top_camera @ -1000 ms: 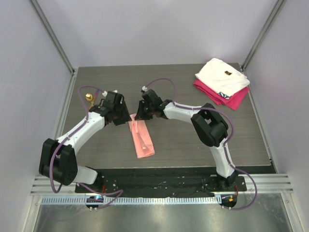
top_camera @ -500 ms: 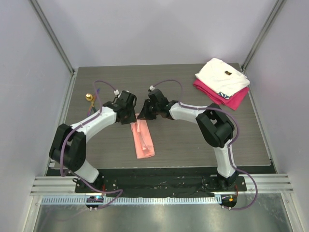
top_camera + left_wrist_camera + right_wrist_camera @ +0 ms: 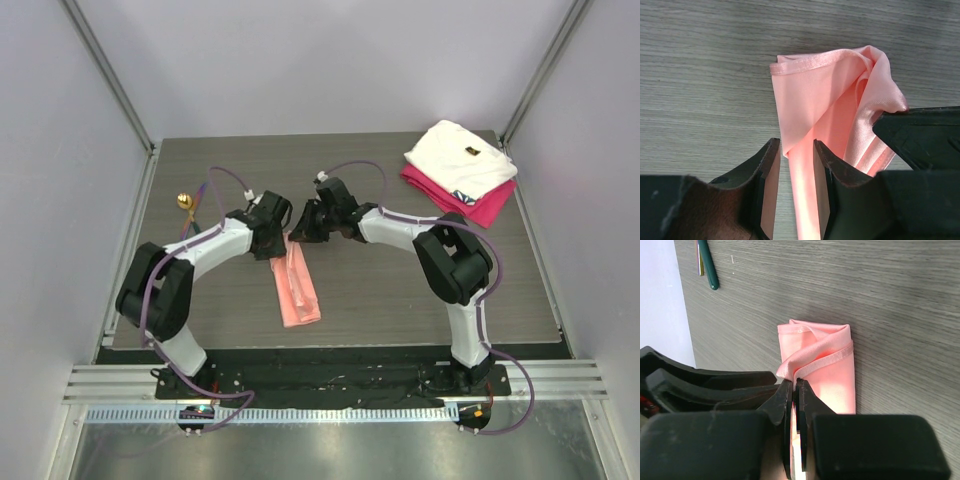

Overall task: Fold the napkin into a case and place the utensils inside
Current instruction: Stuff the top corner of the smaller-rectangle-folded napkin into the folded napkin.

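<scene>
**Here, both claws sit at the napkin's far end**

From above, we see the napkin [image 3: 297, 290] folded into a long, narrow salmon strip, faintly glossy, lying on the grey wood-grain table [image 3: 400, 290]. The left gripper [image 3: 279, 243] and the right gripper [image 3: 299, 231] sit close together at its far end. A gold spoon [image 3: 185, 202] lies near the table's left edge. In the far right corner, a folded white cloth [image 3: 455, 160], its small label too small to read, rests on a folded magenta cloth [image 3: 472, 205].

In the left wrist view, the satin bunches in soft folds. A ridge of it runs between the black fingers [image 3: 767, 180], which stand partly apart; we cannot tell whether they press it.

In the right wrist view, the right jaws are clamped on the napkin's hemmed edge. A slim green-handled utensil [image 3: 708, 267] lies well beyond.
</scene>
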